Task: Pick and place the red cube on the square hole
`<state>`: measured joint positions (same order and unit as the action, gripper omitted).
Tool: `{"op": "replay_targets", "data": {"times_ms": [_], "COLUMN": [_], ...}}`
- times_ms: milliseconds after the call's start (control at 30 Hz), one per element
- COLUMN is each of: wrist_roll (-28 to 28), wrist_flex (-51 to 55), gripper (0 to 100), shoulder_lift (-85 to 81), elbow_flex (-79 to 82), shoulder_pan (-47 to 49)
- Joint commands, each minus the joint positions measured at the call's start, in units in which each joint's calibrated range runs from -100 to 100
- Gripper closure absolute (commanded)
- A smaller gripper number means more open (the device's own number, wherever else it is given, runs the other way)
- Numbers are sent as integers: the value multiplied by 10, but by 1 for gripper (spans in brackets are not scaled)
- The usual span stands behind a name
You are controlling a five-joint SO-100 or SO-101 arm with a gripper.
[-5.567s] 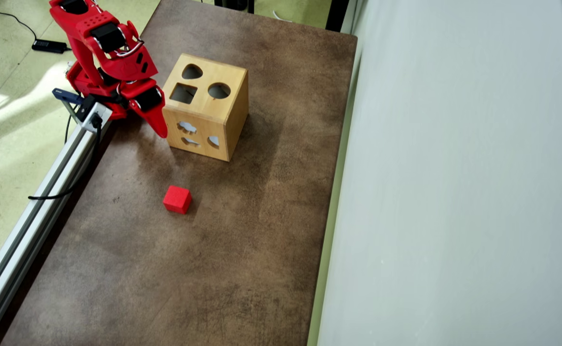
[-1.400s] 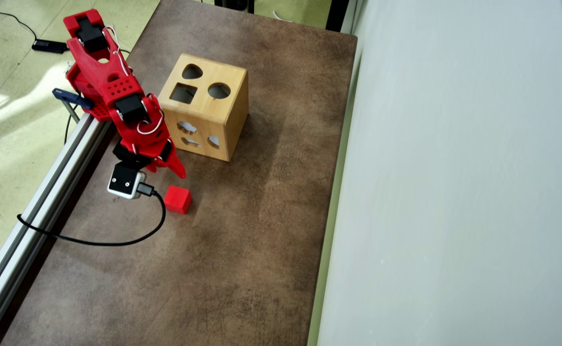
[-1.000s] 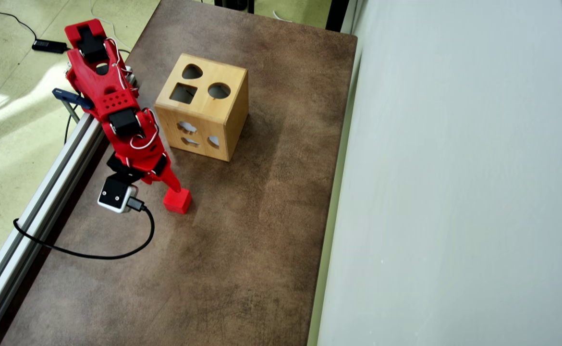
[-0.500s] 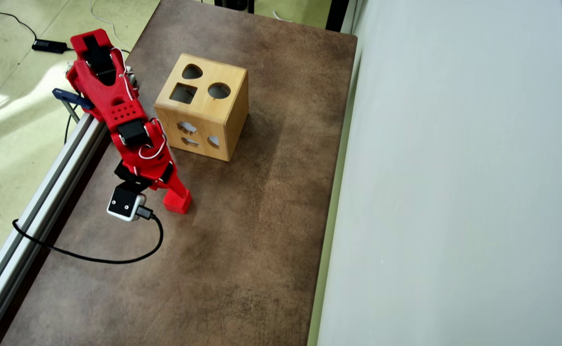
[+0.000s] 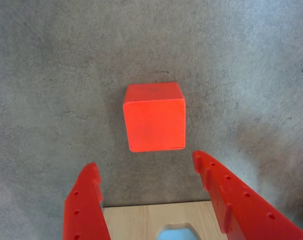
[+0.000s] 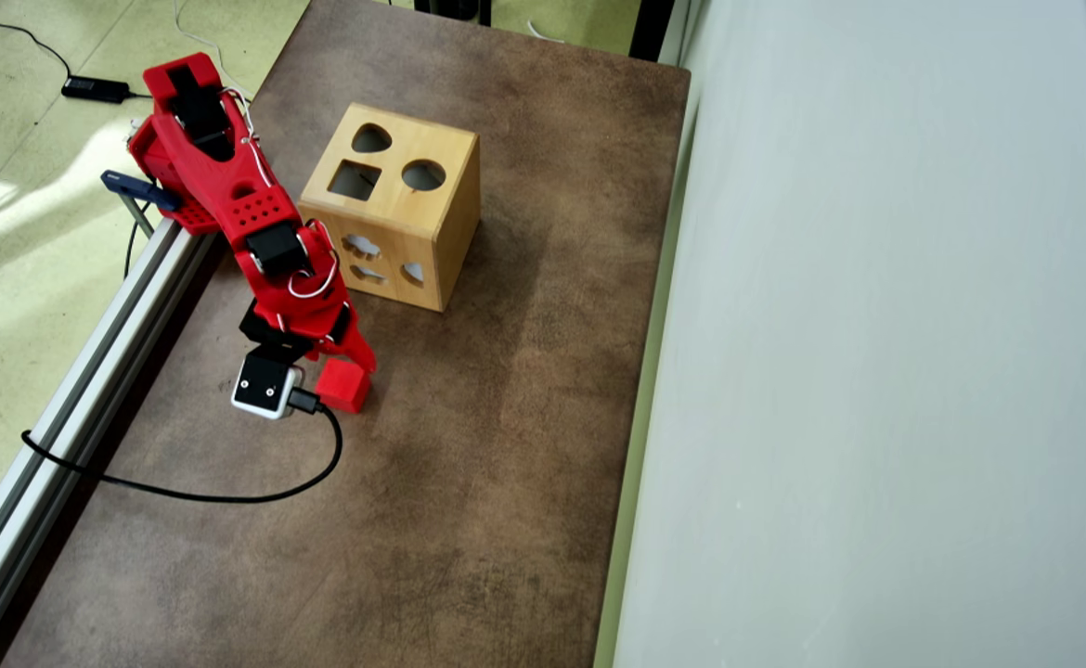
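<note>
Fingers (image 5: 94, 180) spread apart, nothing held; in the wrist view I see both tips stopping short of the cube (image 5: 154, 117), gap between them wider than it. Cube (image 6: 342, 385) sits flat on the desk (image 6: 469, 445), near the box (image 6: 393, 206) but apart from it. Square hole (image 6: 355, 180) on the box's top face. Gripper (image 6: 346, 364) hangs at the cube's box-side edge in the overhead view.

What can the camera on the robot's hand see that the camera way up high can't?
Only the wrist view shows the open claw close up, its two fingers apart and the gap to the cube. Only the overhead view shows the whole arm, the square hole on the wooden box, and the wall. Both show the red cube on the brown table.
</note>
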<state>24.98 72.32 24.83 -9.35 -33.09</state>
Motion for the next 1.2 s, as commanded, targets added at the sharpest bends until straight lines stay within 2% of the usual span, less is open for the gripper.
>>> {"op": "replay_targets", "data": {"times_ms": [0,1167], "wrist_roll": [3,2], "wrist_flex": [2,-10], "gripper": [71,71], "shoulder_lift": [6,87], "elbow_flex": [-17,-27], "shoulder_pan": [-2,-2]}}
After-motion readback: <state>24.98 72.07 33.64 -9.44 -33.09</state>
